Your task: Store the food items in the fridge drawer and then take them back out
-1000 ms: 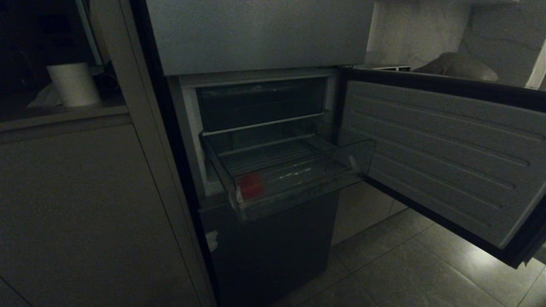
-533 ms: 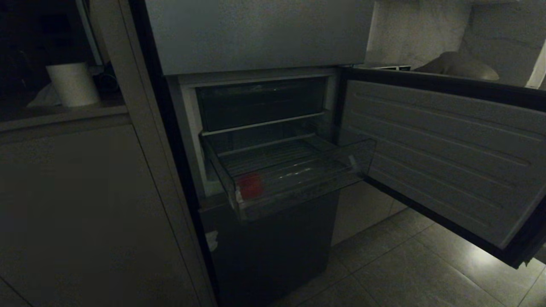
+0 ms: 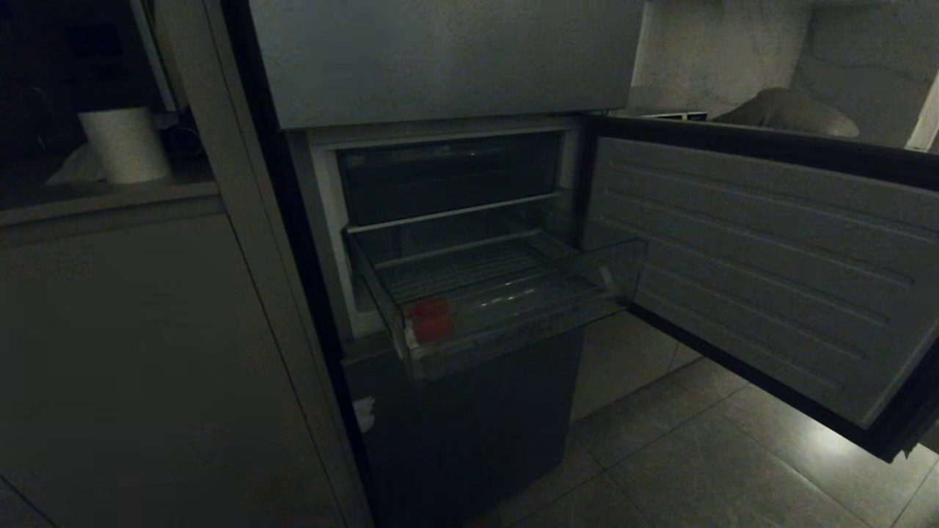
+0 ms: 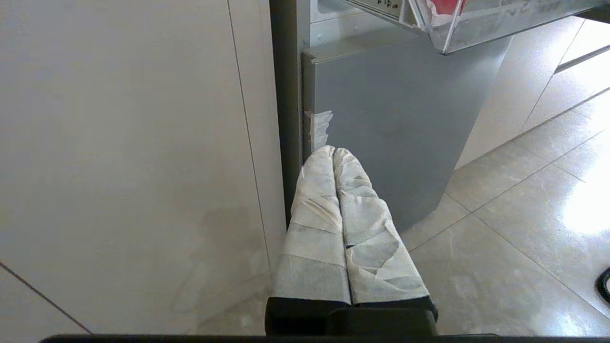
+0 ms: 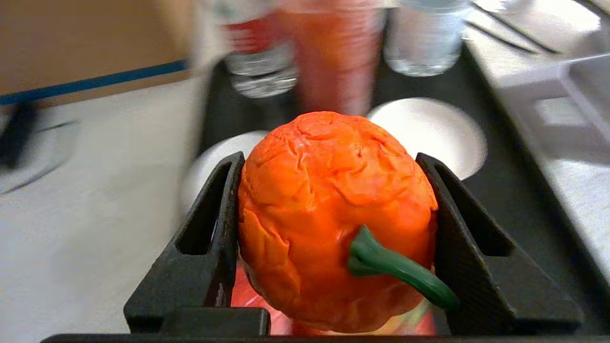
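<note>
The drawer [image 3: 499, 308] stands pulled out of the open fridge [image 3: 440, 66], its door [image 3: 748, 271] swung wide to the right. One red item [image 3: 430, 320] lies in the drawer's near left corner. The right gripper [image 5: 333, 190] pinches the lumpy orange piece [image 5: 329, 209], green stem showing, over a black tray [image 5: 505, 190] with white plates [image 5: 433, 133], bottles [image 5: 419, 43] and a red cup [image 5: 333, 57] behind. The left gripper [image 4: 334, 153] hangs low by the fridge's base, its wrapped fingers [image 4: 314, 209] pressed together.
</note>
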`<state>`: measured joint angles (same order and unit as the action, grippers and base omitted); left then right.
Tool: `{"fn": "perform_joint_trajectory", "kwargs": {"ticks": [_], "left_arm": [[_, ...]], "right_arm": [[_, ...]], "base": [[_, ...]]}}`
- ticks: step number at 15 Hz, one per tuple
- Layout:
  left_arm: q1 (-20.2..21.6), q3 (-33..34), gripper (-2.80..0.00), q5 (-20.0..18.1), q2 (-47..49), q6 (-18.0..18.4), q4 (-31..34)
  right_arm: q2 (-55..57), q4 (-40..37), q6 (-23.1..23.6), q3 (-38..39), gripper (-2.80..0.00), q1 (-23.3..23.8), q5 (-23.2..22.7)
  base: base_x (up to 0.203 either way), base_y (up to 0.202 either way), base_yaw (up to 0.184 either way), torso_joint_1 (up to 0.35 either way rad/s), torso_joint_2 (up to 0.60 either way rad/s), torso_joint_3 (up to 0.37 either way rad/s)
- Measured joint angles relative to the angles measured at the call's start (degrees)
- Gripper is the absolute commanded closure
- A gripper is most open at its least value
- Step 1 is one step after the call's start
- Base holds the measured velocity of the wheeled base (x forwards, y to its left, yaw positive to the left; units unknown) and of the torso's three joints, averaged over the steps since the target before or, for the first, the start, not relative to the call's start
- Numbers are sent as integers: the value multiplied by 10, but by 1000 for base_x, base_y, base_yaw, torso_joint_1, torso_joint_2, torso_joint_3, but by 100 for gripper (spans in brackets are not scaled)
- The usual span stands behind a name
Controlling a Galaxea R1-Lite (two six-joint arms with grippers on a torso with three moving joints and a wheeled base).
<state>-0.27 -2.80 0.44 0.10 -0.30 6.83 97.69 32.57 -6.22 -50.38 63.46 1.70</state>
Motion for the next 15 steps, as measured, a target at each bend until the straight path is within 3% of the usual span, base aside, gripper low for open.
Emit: {"fn": "perform_joint_trajectory", "kwargs": {"ticks": [7,15], "left_arm": [[0,0,0,0,0,0,0],[0,0,0,0,0,0,0]], "right_arm": [[98,15,13,-72,0,70,-2],[220,62,9,-159,0,79,-6]], "base": [[0,0,0,0,0,0],[0,0,0,0,0,0]]}}
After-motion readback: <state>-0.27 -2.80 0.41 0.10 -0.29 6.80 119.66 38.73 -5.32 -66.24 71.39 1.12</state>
